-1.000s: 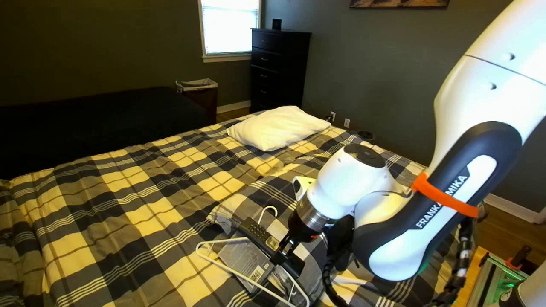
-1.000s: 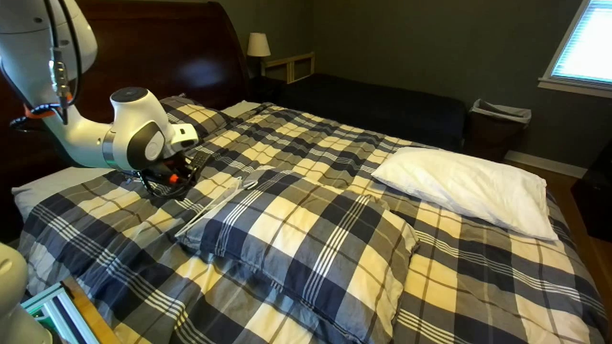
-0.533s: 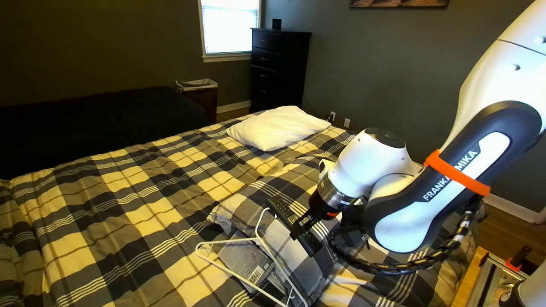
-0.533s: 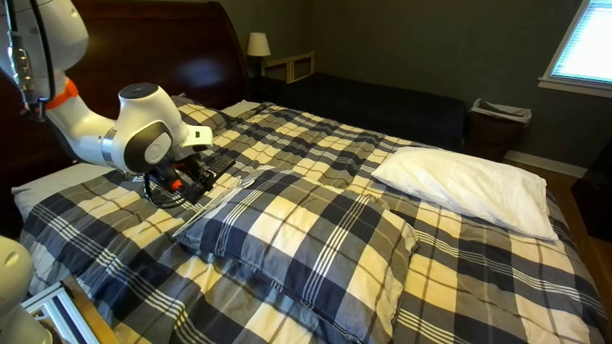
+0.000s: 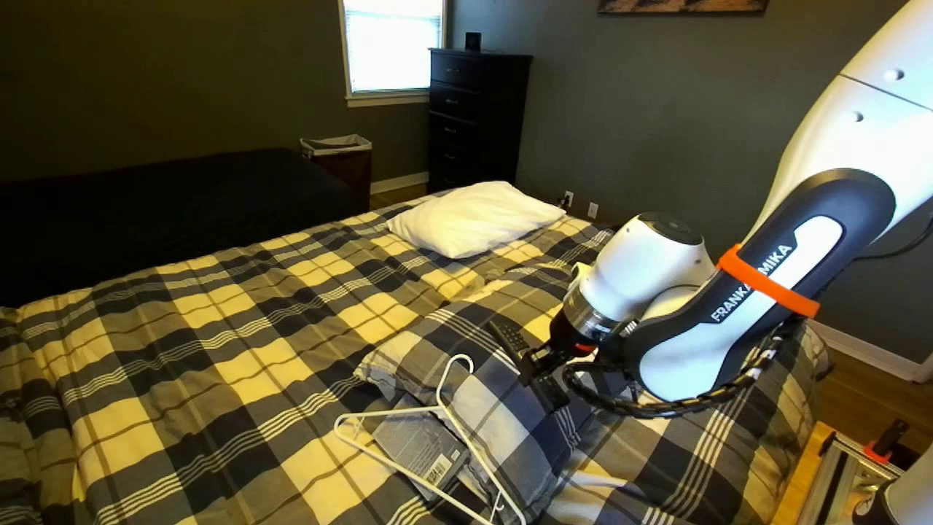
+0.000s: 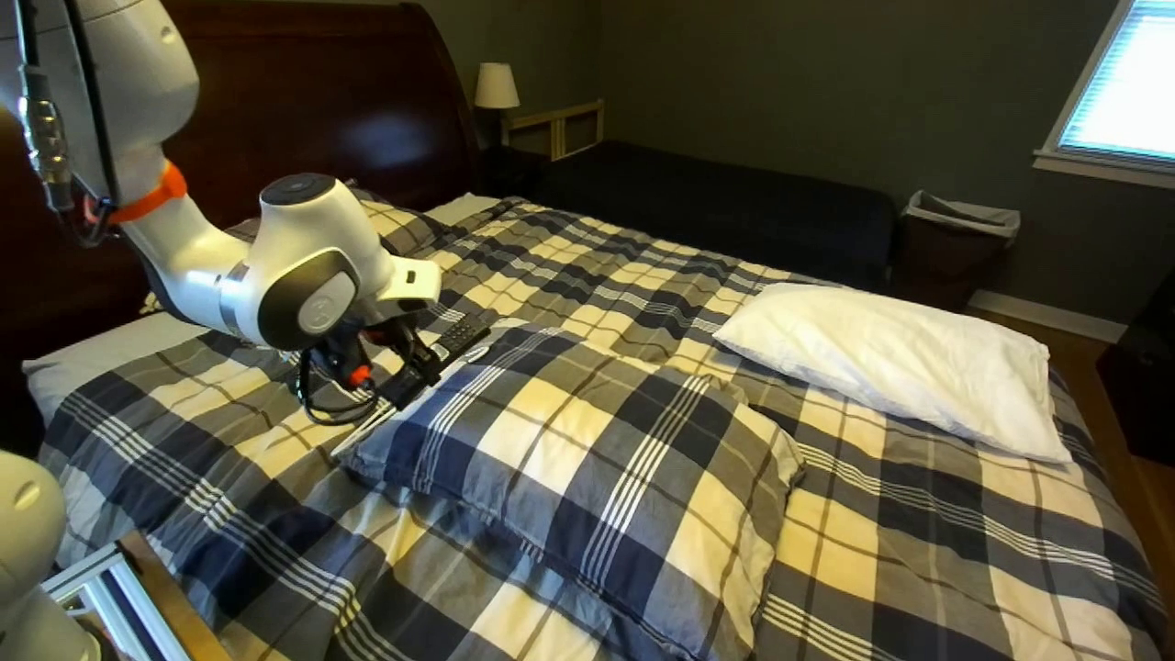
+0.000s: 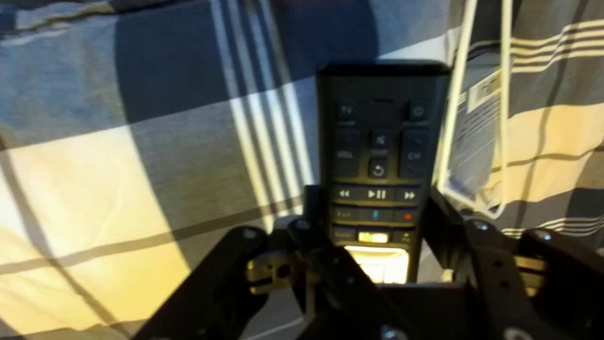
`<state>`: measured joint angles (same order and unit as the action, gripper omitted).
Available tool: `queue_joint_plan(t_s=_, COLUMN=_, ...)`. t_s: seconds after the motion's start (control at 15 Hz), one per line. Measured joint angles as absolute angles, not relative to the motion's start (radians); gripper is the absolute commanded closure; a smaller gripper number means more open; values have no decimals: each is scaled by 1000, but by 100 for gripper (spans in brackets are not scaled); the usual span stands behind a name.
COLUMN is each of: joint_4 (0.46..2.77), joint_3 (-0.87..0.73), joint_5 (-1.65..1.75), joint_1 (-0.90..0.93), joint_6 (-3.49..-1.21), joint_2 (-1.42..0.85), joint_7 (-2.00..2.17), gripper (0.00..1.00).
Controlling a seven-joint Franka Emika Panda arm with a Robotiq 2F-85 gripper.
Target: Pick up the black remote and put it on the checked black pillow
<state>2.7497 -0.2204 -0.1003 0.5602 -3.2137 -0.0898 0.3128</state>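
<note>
The black remote (image 5: 508,337) is held between the two fingers of my gripper (image 5: 533,364), which is shut on its sides. In the wrist view the remote (image 7: 377,141) shows its buttons, with the fingers (image 7: 373,208) around its middle. The checked black pillow (image 6: 569,441) lies on the bed, and its plaid cover also fills much of the wrist view (image 7: 188,165). In an exterior view my gripper (image 6: 422,367) and the remote (image 6: 462,336) are at the pillow's near-headboard end, over its edge. Whether the remote touches the pillow I cannot tell.
A white hanger (image 5: 439,407) and a grey flat box (image 5: 426,445) with a barcode lie against the pillow's side. A plain white pillow (image 6: 890,358) lies farther along the bed. The plaid bedspread (image 5: 240,328) is under everything. A wooden headboard (image 6: 303,92) stands behind the arm.
My gripper has lifted the remote off the hanger and box area and carried it toward the checked pillow, up and right in an exterior view. The hanger has shifted slightly.
</note>
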Motion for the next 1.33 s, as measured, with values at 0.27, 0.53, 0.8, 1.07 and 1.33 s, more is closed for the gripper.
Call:
queue_joint_plan(t_s=0.27, joint_4=2744, joint_3=-331, joint_5=-154, joint_1=509, joint_6=-3213, joint_2=-46, joint_7=317, gripper=71)
queue_joint_plan(t_s=0.53, joint_4=2742, joint_3=-392, joint_5=-181, joint_1=408, joint_6=-3209, joint_2=8, joint_7=313, gripper=71)
queue_joint_plan(t_s=0.8, joint_4=2743, joint_3=-270, joint_5=-114, joint_1=203, joint_6=-3212, joint_2=-33, joint_7=203, gripper=71)
queue_joint_plan(t_s=1.07, joint_4=2712, joint_3=-431, joint_5=96, joint_1=265, joint_6=-3210, joint_2=-89, joint_7=140, gripper=71)
queue_joint_plan(t_s=1.33, joint_4=2609, joint_3=-605, joint_5=252, joint_1=362, joint_6=-3206, joint_2=-113, joint_7=68, gripper=71)
